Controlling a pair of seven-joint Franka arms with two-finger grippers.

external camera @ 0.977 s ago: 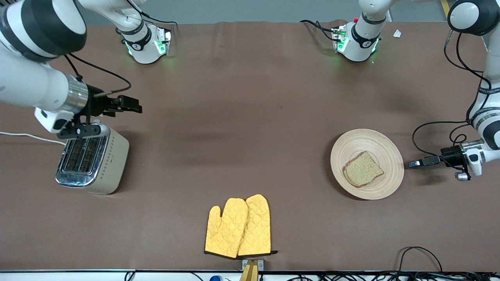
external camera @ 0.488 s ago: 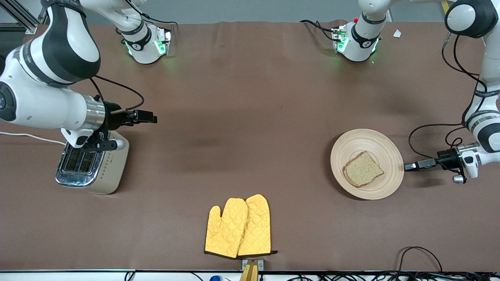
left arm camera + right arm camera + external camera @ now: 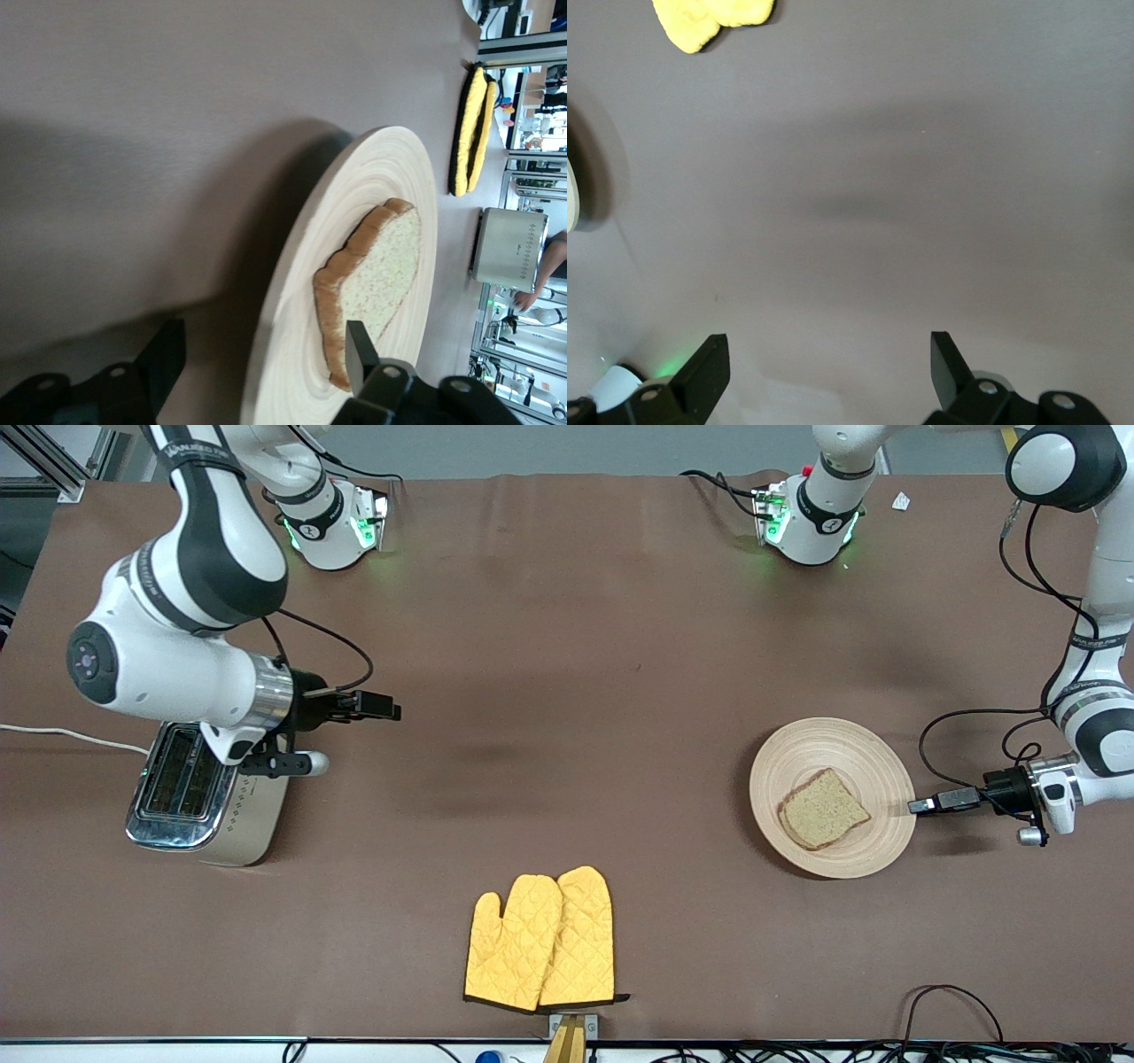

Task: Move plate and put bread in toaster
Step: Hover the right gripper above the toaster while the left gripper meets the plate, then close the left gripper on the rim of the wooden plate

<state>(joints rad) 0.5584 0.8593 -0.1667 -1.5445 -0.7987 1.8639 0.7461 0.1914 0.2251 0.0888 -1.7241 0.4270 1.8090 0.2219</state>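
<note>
The plate lies toward the left arm's end of the table with the bread on it. The plate looks rigid and light; grip its rim. The left gripper straddles that rim, fingers apart, which only the left wrist view shows. The right gripper hovers wide open beside the toaster.
</note>
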